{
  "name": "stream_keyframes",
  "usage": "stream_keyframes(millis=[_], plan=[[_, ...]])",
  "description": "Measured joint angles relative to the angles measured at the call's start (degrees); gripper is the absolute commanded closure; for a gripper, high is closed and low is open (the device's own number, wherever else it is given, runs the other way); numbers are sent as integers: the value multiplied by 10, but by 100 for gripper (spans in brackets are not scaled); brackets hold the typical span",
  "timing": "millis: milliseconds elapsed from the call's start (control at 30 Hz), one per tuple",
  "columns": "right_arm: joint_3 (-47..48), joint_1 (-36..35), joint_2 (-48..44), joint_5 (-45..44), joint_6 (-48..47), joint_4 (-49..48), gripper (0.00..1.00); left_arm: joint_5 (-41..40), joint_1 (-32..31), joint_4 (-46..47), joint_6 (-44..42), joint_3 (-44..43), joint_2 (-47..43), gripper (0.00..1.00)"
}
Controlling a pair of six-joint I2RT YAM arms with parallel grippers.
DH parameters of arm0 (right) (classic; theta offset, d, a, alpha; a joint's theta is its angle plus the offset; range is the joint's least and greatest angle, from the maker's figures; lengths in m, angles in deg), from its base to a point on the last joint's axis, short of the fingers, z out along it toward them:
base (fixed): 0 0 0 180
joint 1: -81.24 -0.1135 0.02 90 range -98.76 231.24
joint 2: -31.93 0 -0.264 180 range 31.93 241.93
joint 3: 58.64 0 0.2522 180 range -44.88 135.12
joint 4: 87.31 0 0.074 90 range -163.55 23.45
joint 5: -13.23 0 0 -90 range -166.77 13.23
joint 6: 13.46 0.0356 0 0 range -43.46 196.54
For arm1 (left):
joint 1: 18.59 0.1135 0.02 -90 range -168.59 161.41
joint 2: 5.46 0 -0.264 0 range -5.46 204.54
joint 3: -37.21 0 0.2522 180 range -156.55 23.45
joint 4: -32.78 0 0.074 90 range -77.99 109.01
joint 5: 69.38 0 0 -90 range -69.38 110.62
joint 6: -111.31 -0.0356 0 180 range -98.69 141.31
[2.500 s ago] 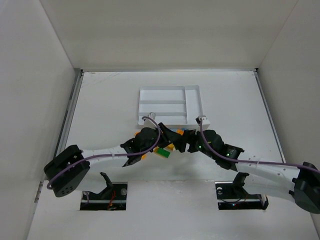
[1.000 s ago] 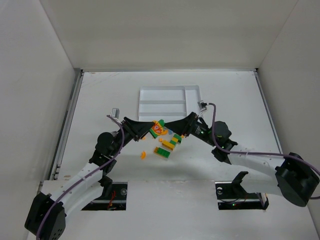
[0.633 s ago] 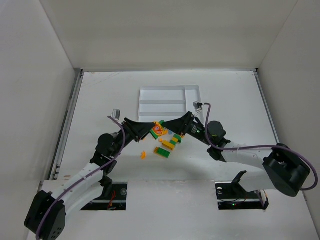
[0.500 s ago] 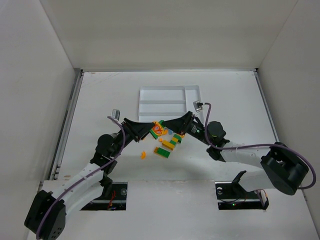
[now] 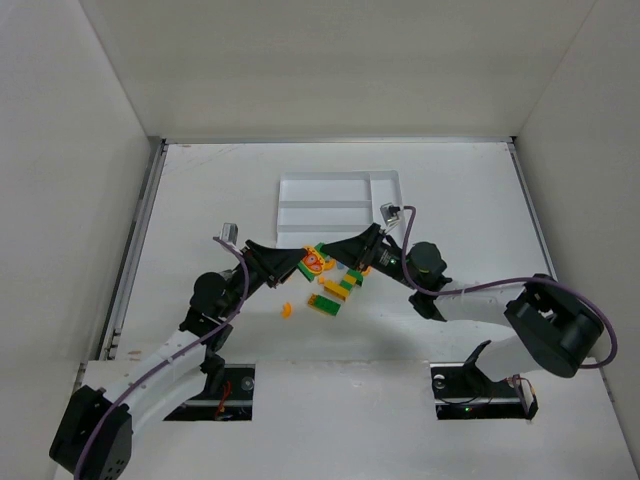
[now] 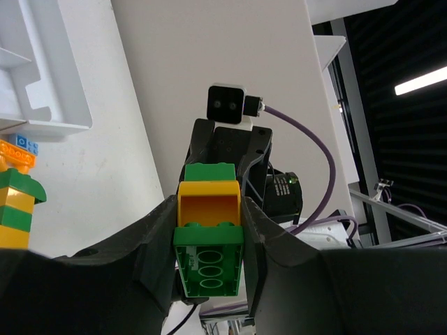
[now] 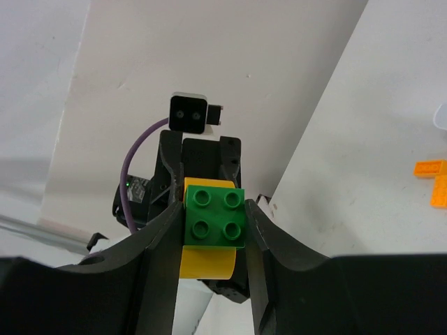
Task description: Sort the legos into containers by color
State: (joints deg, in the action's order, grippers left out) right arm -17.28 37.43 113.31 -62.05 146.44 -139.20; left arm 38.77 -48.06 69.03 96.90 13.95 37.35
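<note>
Left gripper (image 5: 298,263) clamps narrowly on the left end of a green-and-yellow lego stack (image 6: 209,237), held in the air above the tabletop (image 5: 200,200) and just short of the white tray (image 5: 340,177). The stack's long axis runs straight from one arm to the other, green brick, yellow brick, green brick. At its right end the right gripper (image 5: 337,256) stands closed on the studded green brick, fingers pressed to both sides. Neither arm is nearer, as each holds its own end, so any pull to split the colours would probably have to run along that shared line, the two grippers drawing apart. Loose legos (image 5: 335,288) lie on the tabletop below the pair. A second ago the right gripper stood wider and a little farther right, short of the stack; now it has moved in and closed, while the left arm has barely moved.
</note>
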Motion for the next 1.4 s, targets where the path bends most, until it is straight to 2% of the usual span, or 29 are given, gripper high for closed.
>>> stream_keyframes(millis=[167,333,533,700,900,1033,1233,1400], plan=[[-1,16,-17,32,0,18,67,24,10,-14,3,9,-28,89],[-1,71,-49,22,-8,23,67,29,39,-35,3,20,-53,89],[19,95,-34,24,-44,69,67,41,52,-45,0,20,-48,89],[150,131,60,-23,-134,223,66,42,71,-58,-7,20,-28,87],[340,122,181,-122,-269,429,66,35,89,-90,-23,20,-7,86],[443,115,256,-179,-334,525,65,33,89,-97,-33,20,-1,85],[550,112,339,-233,-397,633,65,33,90,-103,-39,20,-3,85],[563,90,349,-249,-421,676,61,34,100,-116,-45,27,-23,84]])
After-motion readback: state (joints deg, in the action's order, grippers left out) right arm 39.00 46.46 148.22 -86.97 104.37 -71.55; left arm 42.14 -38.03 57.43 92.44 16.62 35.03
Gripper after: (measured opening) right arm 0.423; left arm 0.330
